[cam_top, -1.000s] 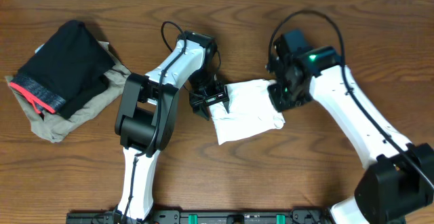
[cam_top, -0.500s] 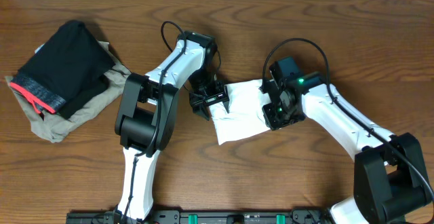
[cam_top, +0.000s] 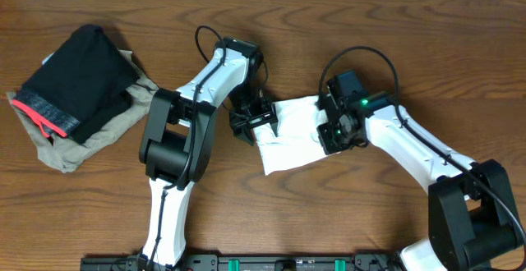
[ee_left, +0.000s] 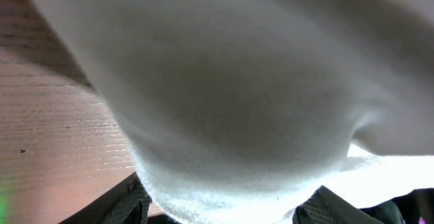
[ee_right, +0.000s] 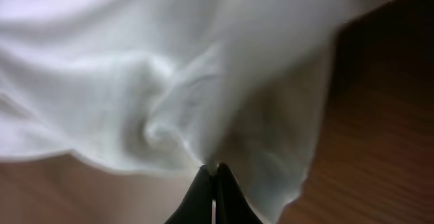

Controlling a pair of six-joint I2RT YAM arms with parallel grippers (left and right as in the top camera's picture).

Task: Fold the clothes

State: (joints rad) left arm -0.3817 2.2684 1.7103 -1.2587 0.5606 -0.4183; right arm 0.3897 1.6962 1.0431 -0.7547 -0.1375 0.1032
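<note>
A: Which cloth is white?
B: The T-shirt [cam_top: 296,140], plain white on its shown side. The table [cam_top: 411,25] is brown with darker wood grain.
A: And the other garments?
B: One black garment [cam_top: 78,74] with a red-pink band [cam_top: 45,113]; one tan garment [cam_top: 82,148]. The left arm [cam_top: 209,78] and right arm [cam_top: 411,144] are white with black joints.

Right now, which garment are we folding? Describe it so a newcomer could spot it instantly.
On the wooden table, look at the middle. There the white T-shirt lies bunched small between the left claw and the right claw. It is the only white cloth; the black garment with a red-pink band and the tan garment under it sit far left.
</note>
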